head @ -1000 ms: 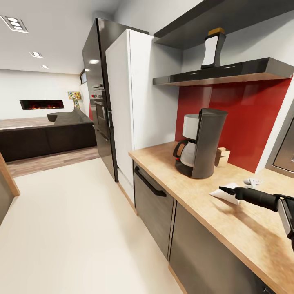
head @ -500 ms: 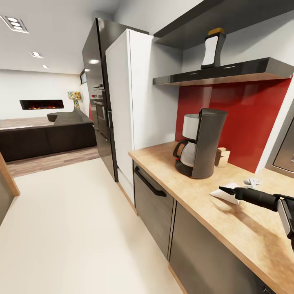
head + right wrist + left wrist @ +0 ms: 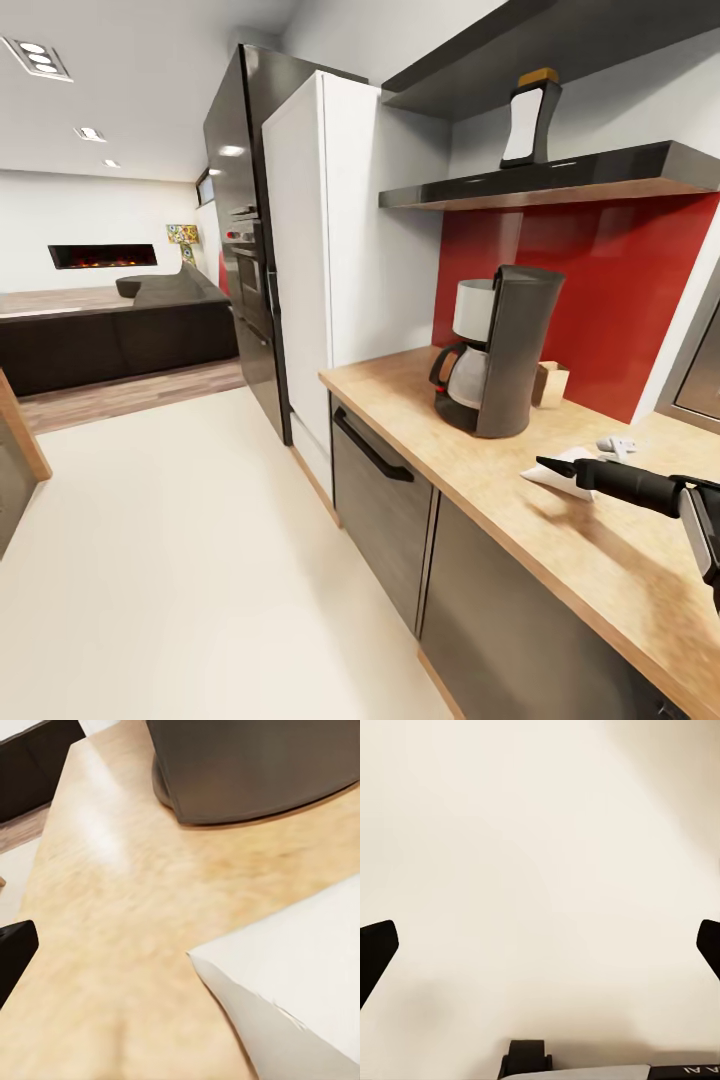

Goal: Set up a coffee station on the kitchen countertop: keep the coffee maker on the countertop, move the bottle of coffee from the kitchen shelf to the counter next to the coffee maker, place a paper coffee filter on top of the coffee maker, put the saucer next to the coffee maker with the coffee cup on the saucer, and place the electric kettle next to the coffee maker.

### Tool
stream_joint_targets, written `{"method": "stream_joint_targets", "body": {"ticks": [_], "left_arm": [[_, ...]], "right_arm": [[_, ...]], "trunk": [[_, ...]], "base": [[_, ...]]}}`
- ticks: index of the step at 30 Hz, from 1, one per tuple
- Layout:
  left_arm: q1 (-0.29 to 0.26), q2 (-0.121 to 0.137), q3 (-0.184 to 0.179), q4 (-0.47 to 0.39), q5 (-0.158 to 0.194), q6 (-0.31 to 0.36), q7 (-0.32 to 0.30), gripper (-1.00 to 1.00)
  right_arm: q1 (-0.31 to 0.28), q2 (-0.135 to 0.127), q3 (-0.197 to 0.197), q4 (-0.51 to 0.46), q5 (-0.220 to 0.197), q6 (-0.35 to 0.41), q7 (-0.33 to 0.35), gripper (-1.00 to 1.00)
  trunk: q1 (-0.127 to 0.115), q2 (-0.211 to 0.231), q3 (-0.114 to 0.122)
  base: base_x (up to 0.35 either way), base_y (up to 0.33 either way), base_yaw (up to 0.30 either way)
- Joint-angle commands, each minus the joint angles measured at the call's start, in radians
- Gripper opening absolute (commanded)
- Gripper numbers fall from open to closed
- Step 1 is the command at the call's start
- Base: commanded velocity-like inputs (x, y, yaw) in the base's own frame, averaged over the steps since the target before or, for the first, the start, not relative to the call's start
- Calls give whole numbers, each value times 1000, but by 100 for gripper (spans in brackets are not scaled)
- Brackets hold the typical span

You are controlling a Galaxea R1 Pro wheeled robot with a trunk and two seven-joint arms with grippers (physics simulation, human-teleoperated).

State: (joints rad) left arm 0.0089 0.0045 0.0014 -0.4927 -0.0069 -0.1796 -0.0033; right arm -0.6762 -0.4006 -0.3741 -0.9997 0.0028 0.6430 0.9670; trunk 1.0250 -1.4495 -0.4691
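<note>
By our right gripper's (image 3: 548, 467) fingers lay the filter (image 3: 566, 474); left gripper (image 3: 540, 945) gaped wide. Ahead, the coffee maker (image 3: 497, 352) lacked it; bottle (image 3: 529, 118) remained shelved.

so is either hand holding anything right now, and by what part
Nothing is clearly held. The left hand is open over bare floor. The right hand reaches the paper coffee filter on the countertop, but a grip cannot be told.

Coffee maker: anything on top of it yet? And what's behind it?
The coffee maker has a bare top; the paper coffee filter lies on the countertop by the right tool. A small tan box peeks out behind, partly hidden.
</note>
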Motion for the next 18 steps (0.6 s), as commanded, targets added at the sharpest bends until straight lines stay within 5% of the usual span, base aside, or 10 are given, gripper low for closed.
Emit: {"method": "stream_joint_targets", "body": {"ticks": [1, 18], "left_arm": [[0, 0, 0, -1, -1, -1, 0, 100], [0, 0, 0, -1, -1, -1, -1, 100]], "right_arm": [[-1, 0, -2, 0, 0, 7, 4, 100], [-1, 0, -2, -2, 0, 7, 4, 100]], "trunk": [[0, -1, -1], [0, -1, -1]], "base": [[0, 10, 0], [16, 2, 0]]}}
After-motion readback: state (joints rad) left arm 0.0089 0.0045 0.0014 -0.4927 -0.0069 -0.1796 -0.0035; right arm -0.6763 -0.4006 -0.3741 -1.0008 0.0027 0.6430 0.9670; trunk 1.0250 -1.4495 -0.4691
